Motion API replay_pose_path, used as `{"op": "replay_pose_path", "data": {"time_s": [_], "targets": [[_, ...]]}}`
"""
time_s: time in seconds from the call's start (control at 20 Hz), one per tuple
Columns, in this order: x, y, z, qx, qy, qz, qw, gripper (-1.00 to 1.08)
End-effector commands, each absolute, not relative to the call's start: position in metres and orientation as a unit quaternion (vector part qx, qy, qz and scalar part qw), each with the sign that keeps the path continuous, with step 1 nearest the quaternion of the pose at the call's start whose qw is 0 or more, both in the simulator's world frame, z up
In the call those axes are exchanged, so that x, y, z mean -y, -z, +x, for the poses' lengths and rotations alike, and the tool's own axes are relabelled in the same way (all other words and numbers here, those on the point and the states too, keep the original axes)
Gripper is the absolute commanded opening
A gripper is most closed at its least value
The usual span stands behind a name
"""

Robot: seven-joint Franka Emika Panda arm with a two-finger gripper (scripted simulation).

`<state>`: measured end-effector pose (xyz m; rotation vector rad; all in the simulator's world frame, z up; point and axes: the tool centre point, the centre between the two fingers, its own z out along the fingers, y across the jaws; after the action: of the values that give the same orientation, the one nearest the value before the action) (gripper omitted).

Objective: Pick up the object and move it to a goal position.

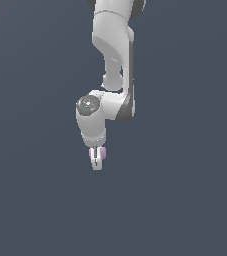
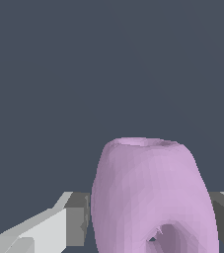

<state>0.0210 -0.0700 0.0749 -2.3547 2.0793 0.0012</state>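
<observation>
- Between the jaws of the gripper (image 1: 98,161), the pale pink-purple ring (image 2: 153,197) was clamped, a grey pad (image 2: 78,220) being pressed to each of its flanks.
- At the end of the downward-pointing arm (image 1: 116,65) the ring (image 1: 104,152) was seen bulging out on both sides of the fingers; it was judged to be carried toward the goal.
- No goal marker could be made out.
- One ring, one arm and two pads were counted.
</observation>
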Motion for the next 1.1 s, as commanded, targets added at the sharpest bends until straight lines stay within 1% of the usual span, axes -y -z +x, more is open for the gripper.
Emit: {"op": "replay_pose_path", "data": {"time_s": [0.0,0.35,1.05], "targets": [[0.065,-0.089,0.019,-0.662,0.0,-0.75,0.001,-1.0],[0.043,-0.148,0.008,-0.662,0.0,-0.749,0.001,-1.0],[-0.016,-0.311,-0.021,-0.663,0.001,-0.749,-0.001,-1.0]]}}
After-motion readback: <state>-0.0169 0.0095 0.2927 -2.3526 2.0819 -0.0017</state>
